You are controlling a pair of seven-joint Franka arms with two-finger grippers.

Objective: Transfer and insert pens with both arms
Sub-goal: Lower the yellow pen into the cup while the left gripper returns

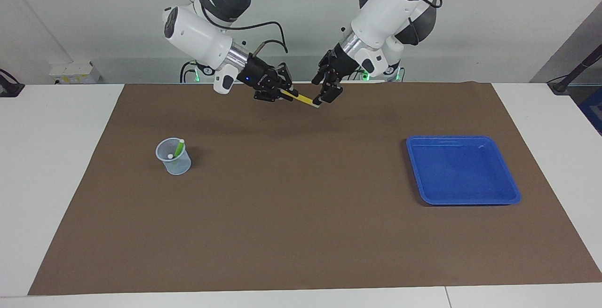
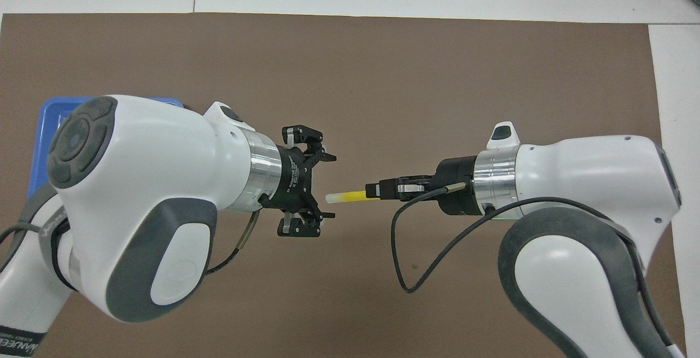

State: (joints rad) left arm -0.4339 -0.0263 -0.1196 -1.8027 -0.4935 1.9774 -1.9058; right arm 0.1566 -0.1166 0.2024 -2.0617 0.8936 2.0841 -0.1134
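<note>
1. Step in hand, as I judge it: the mid-air handover of the slim yellow marker pen with a pale clear cap end (image 2: 350,196). The blue tray is empty and the cup holds pens, so this looks like the last pen going across.
2. Right gripper (image 1: 281,92) (black, two-finger, on the large white arm) is clenched on the yellow pen's body; the pale cap end sticks out toward the other arm.
3. Left gripper (image 2: 320,187) is released, jaws spread wide either side of the pen's cap end, apart from it in the overhead view.
4. Yellow pen hangs in the air over the brown table mat (image 1: 301,232), between tray and cup, well in from the mat's edge nearest the robots.
5. Next move likely calls for the left arm to draw clear and the right arm to carry the pen over the cup, tip it upright and drop it in.
6. Rectangular blue plastic tray (image 1: 510,194): nothing in it.
7. Small clear plastic cup (image 1: 181,166), well apart from the tray toward the right arm's end: a lime green pen (image 1: 179,147) leans inside, plus a second pale cap end whose pen colour I cannot tell.
</note>
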